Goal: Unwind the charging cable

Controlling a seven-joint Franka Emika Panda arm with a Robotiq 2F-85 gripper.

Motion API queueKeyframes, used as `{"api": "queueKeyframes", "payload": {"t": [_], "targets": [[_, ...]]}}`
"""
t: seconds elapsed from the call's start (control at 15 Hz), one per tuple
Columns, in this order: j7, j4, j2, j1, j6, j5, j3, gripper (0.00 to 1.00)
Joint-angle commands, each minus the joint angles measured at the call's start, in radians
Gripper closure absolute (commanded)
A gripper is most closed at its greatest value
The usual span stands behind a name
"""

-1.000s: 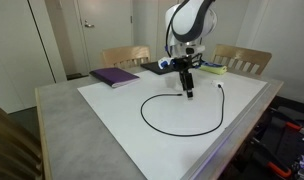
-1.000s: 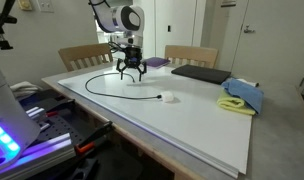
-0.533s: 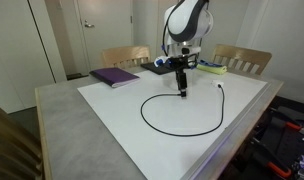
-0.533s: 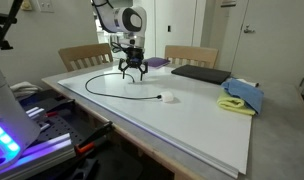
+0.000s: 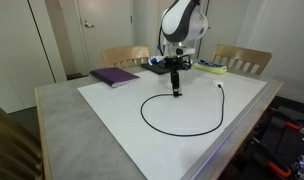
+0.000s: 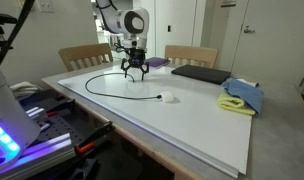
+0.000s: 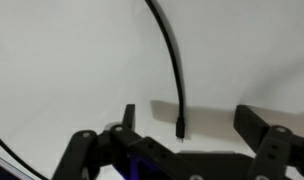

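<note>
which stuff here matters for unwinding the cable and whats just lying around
For the job:
charging cable
gripper, open above the cable

Just lying about:
purple book
flat black item
blue cloth
yellow cloth

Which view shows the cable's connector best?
Wrist view: the connector is close up and sharp, between the open jaws of the gripper. In both exterior views the cable shows as a whole loop, but its connector is only a speck by the gripper.
</note>
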Motion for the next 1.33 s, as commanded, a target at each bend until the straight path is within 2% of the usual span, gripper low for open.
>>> {"api": "queueKeyframes", "payload": {"t": [0.0,0.13,0.4,0.67,0.87,1.27], "targets": [[0.001,0.003,0.001,-0.001,-0.003,-0.001,0.001,0.0],[0.074,-0.03,-0.019,0.061,0.058,-0.092,-0.048,0.0],[0.185,-0.044,-0.017,0.095,0.133,-0.173,-0.078,0.0],[0.22,-0.079,-0.017,0.069,0.223,-0.135,-0.065,0.0],[0.211,-0.114,-0.019,0.073,0.287,-0.105,-0.081,0.0],[0.207,-0.121,-0.016,0.071,0.3,-0.102,-0.061,0.0]]}}
